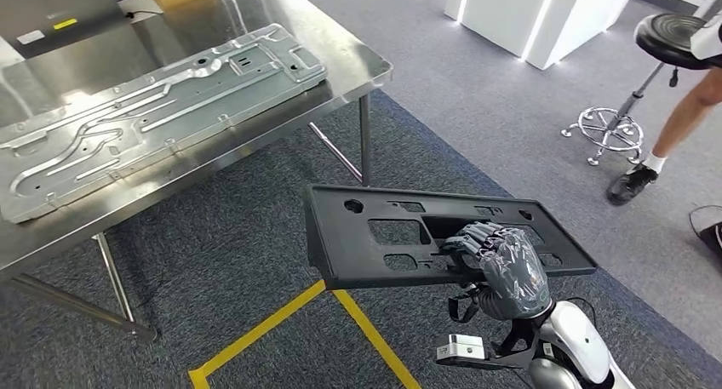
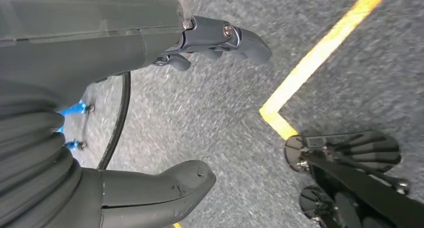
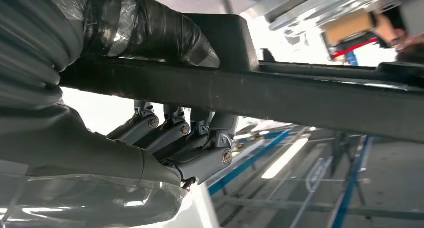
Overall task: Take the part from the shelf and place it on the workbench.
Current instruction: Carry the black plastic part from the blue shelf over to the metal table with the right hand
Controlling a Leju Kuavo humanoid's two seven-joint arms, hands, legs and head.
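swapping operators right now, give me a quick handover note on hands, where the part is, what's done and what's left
Right hand: grips the black plastic part at its near edge, carrying it roughly flat above the carpet.
Left hand: holds nothing, fingers apart, hanging over the floor near the yellow tape line.
Workbench: ahead and to the left; a large metal panel covers much of its top.
Done: the part is off the shelf and in hand.
Left: reach the workbench, set the part on a free area and release.

Workbench [image 1: 358,61] — metal panel [image 1: 162,108] occupying it
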